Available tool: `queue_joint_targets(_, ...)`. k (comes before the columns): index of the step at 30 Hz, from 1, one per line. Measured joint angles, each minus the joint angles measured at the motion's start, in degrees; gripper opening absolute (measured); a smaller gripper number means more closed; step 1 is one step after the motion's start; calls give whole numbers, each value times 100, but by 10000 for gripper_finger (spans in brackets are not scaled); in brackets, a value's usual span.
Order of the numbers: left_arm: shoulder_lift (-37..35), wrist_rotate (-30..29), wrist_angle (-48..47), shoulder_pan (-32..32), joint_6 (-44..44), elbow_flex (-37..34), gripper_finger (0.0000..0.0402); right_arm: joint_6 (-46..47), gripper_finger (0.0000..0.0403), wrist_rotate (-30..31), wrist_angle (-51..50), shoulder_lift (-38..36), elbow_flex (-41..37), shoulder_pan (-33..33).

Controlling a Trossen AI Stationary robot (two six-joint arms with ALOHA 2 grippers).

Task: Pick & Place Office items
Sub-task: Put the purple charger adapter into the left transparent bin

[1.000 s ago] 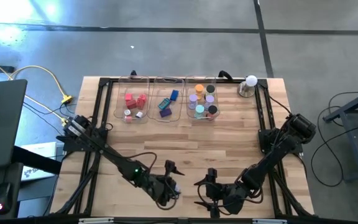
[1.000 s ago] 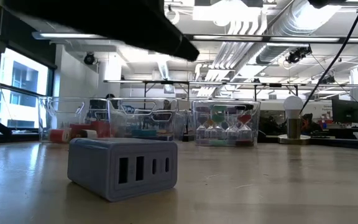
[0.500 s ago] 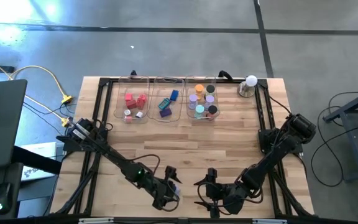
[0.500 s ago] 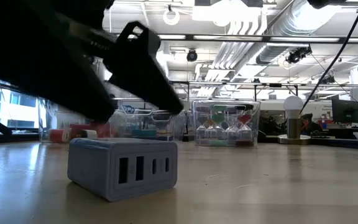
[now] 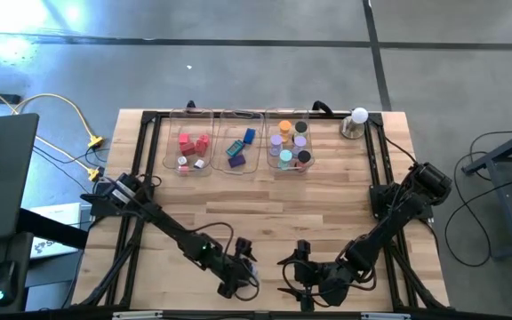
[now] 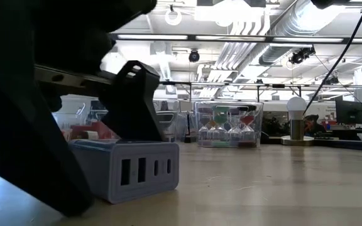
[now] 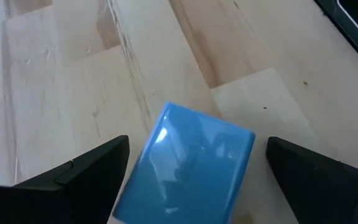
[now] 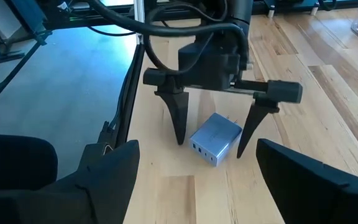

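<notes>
In the low view the left claw [image 6: 61,144] fills the near side as a dark mass, cut off by the edge and hiding the charger block's [image 6: 134,168] end and the trays [image 6: 228,123] behind it. In the left wrist view the block runs off the edge. The small coloured pieces [image 5: 238,148] are tiny from above, but their shapes can be told.
</notes>
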Motion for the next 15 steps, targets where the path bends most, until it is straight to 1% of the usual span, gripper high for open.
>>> queue_joint_targets(5,28,157,5,31,40,10,374,0,313,2,-2,0,0,0)
queue_joint_targets(8,32,152,1,-2,37,10,365,0,313,0,0,0,0,0)
queue_joint_targets(11,35,152,-33,-36,37,10,340,0,313,1,-1,0,0,0)
queue_joint_targets(15,39,144,-36,-117,38,10,284,22,313,-20,1,0,0,0)
